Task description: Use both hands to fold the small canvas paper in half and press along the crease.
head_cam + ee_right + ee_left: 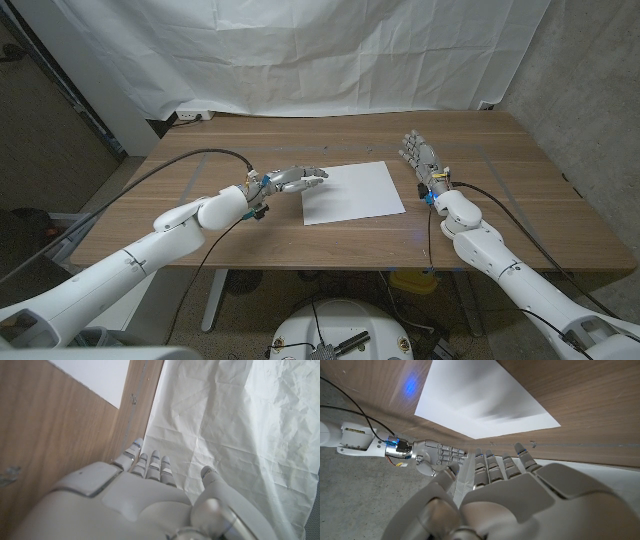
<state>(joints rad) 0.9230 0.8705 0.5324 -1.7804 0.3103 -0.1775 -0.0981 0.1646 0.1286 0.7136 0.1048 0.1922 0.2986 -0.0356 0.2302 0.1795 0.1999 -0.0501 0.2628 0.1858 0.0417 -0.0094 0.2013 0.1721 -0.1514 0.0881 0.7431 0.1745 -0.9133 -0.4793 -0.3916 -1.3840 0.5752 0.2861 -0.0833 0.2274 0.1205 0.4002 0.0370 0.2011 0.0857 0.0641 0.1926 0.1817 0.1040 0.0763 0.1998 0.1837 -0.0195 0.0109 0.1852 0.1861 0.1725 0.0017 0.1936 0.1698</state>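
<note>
Canvas paper (353, 191) lies unfolded on wooden table (500, 200); white sheet (300, 50) behind.

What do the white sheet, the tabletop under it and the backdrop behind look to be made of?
The flat white rectangular sheet looks like matte paper or thin canvas board: it lies flat with crisp edges and no gloss. The brown tabletop looks like wood or wood-grain laminate, with streaked grain and a satin finish. The white wrinkled backdrop looks like thin cloth or plastic sheeting, creased all over; which one cannot be told.

Head camera looks down over the table (500, 215); wrist cameras sit close behind each hand (both catching the paper (485, 402)).
</note>
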